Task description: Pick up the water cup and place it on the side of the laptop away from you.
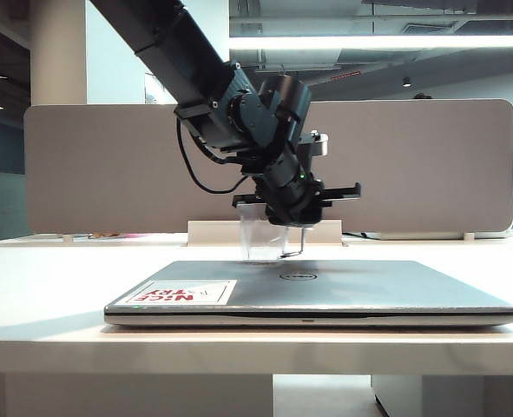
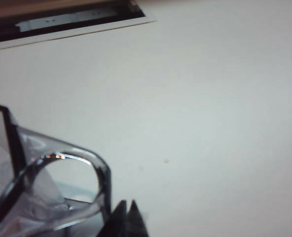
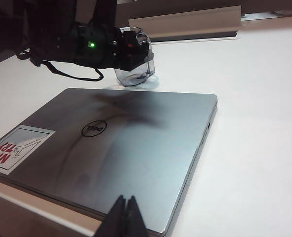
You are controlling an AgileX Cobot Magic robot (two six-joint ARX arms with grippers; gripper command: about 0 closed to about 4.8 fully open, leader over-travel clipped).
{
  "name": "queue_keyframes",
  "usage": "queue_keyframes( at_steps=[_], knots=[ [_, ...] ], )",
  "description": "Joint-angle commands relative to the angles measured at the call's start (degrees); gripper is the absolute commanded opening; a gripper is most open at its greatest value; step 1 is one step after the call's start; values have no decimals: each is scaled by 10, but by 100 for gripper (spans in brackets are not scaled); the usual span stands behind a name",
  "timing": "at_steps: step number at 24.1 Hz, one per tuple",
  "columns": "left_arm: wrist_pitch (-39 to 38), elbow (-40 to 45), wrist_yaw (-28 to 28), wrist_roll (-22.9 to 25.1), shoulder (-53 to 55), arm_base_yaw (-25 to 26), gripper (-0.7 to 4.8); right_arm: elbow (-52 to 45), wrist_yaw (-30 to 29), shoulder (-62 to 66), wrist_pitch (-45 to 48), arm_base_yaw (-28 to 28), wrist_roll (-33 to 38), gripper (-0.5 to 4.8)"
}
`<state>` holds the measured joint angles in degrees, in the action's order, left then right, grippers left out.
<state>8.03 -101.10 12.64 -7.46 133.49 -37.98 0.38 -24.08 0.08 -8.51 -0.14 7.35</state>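
Beyond the laptop's far edge, the left pincer (image 1: 289,228) hangs from its arm with its fingers closed on nothing, just beside the water cup's thin side handle; in the left wrist view the clear rim and handle loop of the cup (image 2: 62,187) fill the space just beside the dark fingertips. Directly below the pincer the cup looks close to the tabletop (image 1: 48,261), but whether its base touches the surface or is a little above it cannot be told from these views. On the near side of the pincer lies the laptop (image 1: 325,287), shut and flat, its red-and-white sticker (image 1: 182,294) at the near corner; the cup is just behind the laptop's back edge, apart from the lid. The right pincer (image 3: 125,217) waits well apart, on the near side of the laptop, its fingers pressed together on nothing.

The carry therefore appears done: the cup is already on the far side of the laptop. What seems left is to draw the left arm clear without tipping the light cup.
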Motion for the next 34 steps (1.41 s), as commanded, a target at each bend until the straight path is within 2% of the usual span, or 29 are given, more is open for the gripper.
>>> queue_keyframes(
  at_steps=[1,6,9,12,18,21,26,30,34],
  knots=[
    [20,-3,-10,2,-1,2,-6,-2,0,-1,7,1,2,-8],
    [19,-3,-54,1,-1,5,-6,-2,0,-1,7,0,2,-8],
    [18,-3,-131,0,-3,5,-5,-2,0,-1,7,0,2,-8],
    [-10,-3,-177,0,-14,5,-5,-2,0,-1,7,0,2,-8],
    [-75,-3,-174,32,-71,1,-6,-2,2,-1,7,0,2,-8],
    [-137,-3,-150,97,-144,6,-6,-2,14,-1,7,0,2,-8],
    [-224,-3,-133,176,-235,16,-5,-2,14,-1,7,0,2,-8],
    [-275,-2,-121,184,-294,40,-5,-2,14,-1,7,0,2,-8],
    [-345,-1,-113,178,-346,89,-5,-2,14,-1,7,0,2,-8]
  ],
)
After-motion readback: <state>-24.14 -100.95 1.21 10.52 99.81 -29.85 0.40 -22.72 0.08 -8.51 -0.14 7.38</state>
